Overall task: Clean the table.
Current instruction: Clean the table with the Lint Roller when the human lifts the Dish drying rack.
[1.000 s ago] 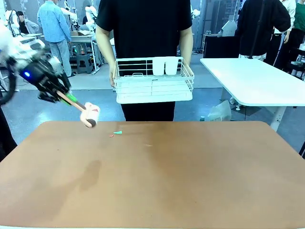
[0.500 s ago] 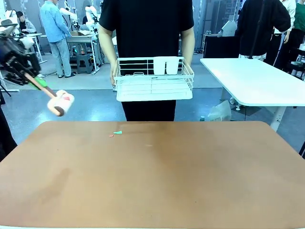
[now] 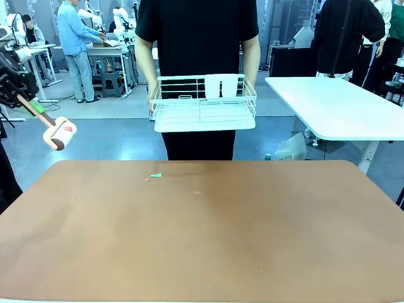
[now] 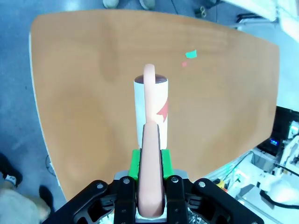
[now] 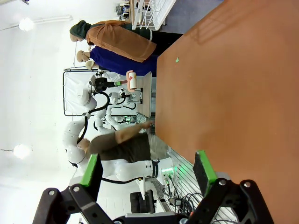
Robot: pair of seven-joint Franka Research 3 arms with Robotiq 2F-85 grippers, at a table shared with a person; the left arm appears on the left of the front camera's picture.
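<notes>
In the front view, the left gripper [image 3: 24, 100], past the table's [image 3: 202, 240] far left corner, clamps a lint roller [image 3: 60, 134] by its handle. A green scrap [image 3: 156, 175] lies near the table's far edge, beyond which a person [image 3: 196, 38] holds a white wire basket [image 3: 203, 107]. In the left wrist view, the fingers sit tight on the handle, with the roller above the table. In the right wrist view, the right gripper [image 5: 147, 169] gapes empty over the table.

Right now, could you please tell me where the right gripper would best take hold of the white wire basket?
Probably the middle of the near long rim of the white wire basket, from the robot's side: the person holds its two short ends, leaving that thin, level wire free for the open right gripper to straddle.
</notes>
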